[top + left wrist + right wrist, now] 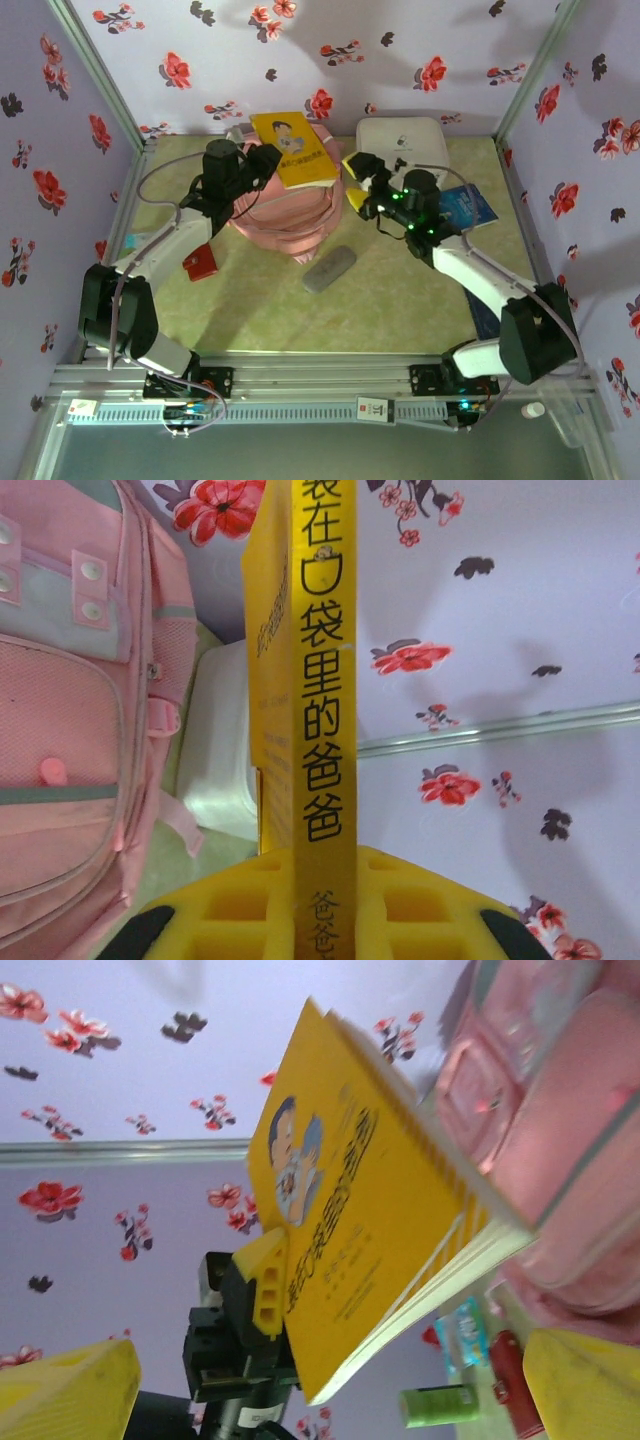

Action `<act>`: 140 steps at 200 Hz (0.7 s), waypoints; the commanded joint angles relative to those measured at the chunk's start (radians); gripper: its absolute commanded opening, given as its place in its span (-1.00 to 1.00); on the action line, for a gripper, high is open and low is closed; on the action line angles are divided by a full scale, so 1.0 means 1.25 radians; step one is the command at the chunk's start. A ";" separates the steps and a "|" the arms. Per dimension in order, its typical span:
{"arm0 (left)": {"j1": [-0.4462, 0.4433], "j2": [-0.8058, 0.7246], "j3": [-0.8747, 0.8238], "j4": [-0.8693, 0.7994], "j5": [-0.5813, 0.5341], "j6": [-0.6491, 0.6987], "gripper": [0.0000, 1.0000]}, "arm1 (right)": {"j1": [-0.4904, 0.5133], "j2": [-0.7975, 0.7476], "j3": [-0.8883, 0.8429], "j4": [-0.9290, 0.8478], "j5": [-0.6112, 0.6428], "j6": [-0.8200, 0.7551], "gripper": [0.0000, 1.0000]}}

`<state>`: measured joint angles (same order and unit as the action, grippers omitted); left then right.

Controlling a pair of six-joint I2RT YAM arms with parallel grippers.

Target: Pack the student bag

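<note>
The student bag (290, 218), a big soft pink backpack, lies in the middle of the table. Over its far end a yellow book (293, 148) is held up, with my left gripper (262, 160) shut on its left edge. In the left wrist view the book's spine (322, 680) runs up between the yellow fingers (230, 910), and the bag (70, 730) is to the left. My right gripper (362, 185) stands open just right of the bag, nothing between its fingers (75, 1395). From there the book (380, 1200) tilts over the bag (560, 1140).
A white hard case (402, 140) sits at the back right, and a blue book (468, 205) lies to its right. In front of the bag lies a grey pouch (329, 268), with a red item (200, 262) at the left. A green tube (440, 1405) lies beyond.
</note>
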<state>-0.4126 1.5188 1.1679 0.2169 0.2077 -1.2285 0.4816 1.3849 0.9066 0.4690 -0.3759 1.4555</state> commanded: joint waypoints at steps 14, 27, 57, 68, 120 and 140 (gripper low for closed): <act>-0.015 -0.038 -0.001 0.154 -0.048 -0.079 -1.00 | 0.053 0.078 0.053 0.103 0.042 0.087 0.95; -0.016 -0.037 -0.008 0.167 -0.052 -0.091 -1.00 | 0.069 0.099 0.054 0.115 0.064 0.108 0.95; -0.021 -0.038 -0.025 0.184 -0.063 -0.108 -1.00 | 0.077 0.147 0.083 0.171 0.073 0.147 0.94; -0.021 -0.039 -0.029 0.187 -0.063 -0.111 -1.00 | 0.082 0.160 0.096 0.172 0.076 0.145 0.93; -0.025 -0.044 -0.034 0.175 -0.064 -0.120 -1.00 | 0.104 0.219 0.104 0.248 0.148 0.157 0.72; -0.026 -0.043 -0.036 0.176 -0.064 -0.123 -1.00 | 0.108 0.244 0.116 0.281 0.151 0.161 0.60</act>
<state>-0.4351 1.5139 1.1225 0.3378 0.1474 -1.3636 0.6044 1.6497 1.0206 0.7250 -0.2401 1.6348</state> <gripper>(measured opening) 0.132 0.833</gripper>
